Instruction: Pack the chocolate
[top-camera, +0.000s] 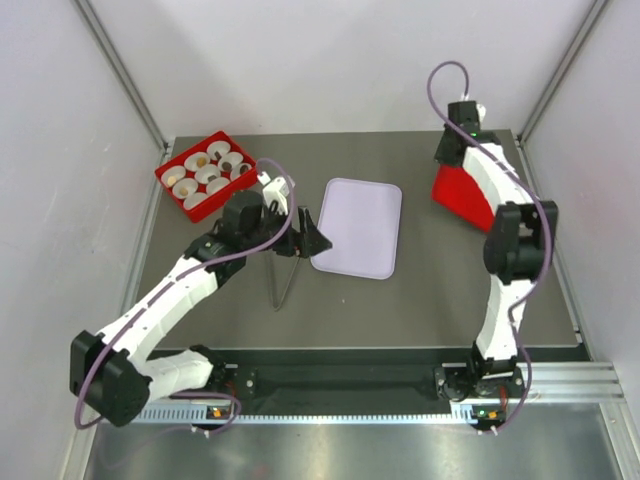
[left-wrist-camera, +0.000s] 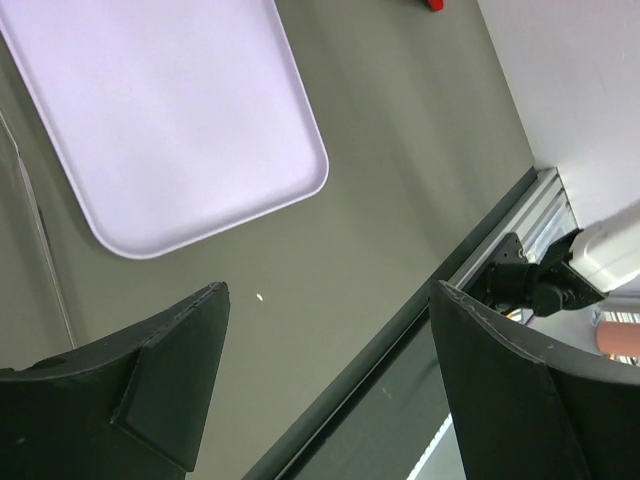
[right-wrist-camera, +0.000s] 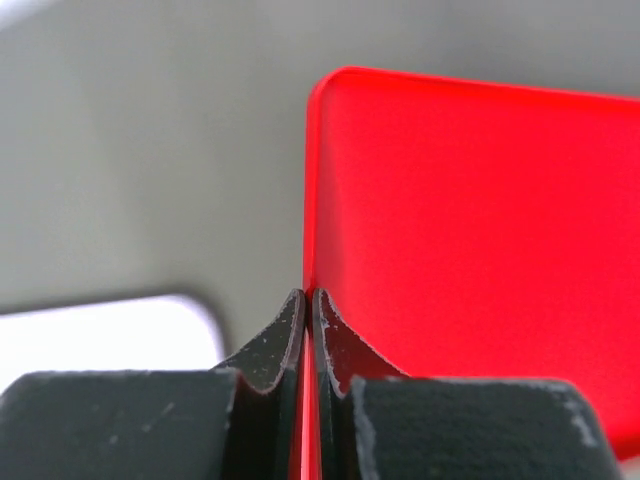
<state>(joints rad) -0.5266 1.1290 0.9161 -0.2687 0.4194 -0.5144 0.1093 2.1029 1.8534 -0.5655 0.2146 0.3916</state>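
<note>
The chocolate pieces (top-camera: 201, 160), small and brown or caramel, sit in white paper cups inside an open red box (top-camera: 196, 205) at the back left. My right gripper (top-camera: 452, 165) is shut on the edge of the red lid (top-camera: 462, 195) and holds it tilted at the back right. In the right wrist view the fingers (right-wrist-camera: 309, 295) pinch the lid's rim (right-wrist-camera: 470, 230). My left gripper (top-camera: 312, 235) is open and empty between the red box and the lavender tray (top-camera: 360, 225). It hovers over bare table in the left wrist view (left-wrist-camera: 330, 290).
The empty lavender tray (left-wrist-camera: 170, 110) lies mid-table. A thin V-shaped wire-like thing (top-camera: 283, 280) lies just left of it under my left gripper. White walls close in the sides and back. The black rail (top-camera: 340, 380) runs along the near edge.
</note>
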